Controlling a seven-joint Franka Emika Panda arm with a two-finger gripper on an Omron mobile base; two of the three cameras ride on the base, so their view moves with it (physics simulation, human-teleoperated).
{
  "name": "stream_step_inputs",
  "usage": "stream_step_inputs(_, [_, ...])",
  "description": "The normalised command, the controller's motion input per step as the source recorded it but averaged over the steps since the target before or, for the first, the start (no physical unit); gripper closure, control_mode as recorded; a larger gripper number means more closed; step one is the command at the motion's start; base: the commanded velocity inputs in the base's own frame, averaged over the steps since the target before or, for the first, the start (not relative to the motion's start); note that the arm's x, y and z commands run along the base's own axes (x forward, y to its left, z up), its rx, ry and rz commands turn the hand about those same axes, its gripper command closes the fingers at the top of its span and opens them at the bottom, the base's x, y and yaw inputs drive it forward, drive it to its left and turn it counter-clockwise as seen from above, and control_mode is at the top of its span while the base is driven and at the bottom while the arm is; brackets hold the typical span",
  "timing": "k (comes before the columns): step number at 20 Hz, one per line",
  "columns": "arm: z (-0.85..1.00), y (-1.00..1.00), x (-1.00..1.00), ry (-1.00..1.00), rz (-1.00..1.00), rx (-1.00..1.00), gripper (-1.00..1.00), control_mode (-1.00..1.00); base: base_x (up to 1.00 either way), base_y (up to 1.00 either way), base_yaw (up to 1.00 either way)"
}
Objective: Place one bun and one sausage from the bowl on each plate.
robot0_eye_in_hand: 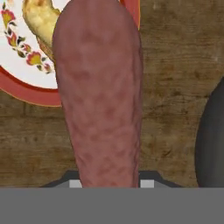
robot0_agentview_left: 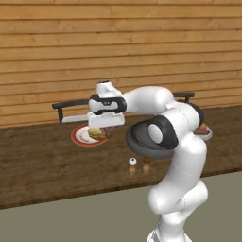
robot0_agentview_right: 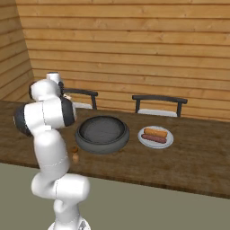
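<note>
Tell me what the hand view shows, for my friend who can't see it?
A big reddish-brown sausage held in the end effector stands up the middle of the picture. Behind it, on the wooden table, is a red-rimmed plate with painted flowers and a bun on it. The dark bowl shows at the right edge.

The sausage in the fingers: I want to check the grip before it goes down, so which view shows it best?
The hand view: the sausage runs up from between the fingers, over the red-rimmed plate and its bun. The left base view gives just a dark end below the hand. In the right base view the arm hides it.
</note>
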Motion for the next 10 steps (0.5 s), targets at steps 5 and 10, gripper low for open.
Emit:
stream_step_inputs(5, [-0.36,0.37,0.19,0.12,0.21,-0.12,1.0,-1.0,0.0,0.0,0.0])
stream_step_inputs(10, [-0.42,0.14,0.2,0.18,0.09,-0.06,1.0,-1.0,0.0,0.0,0.0])
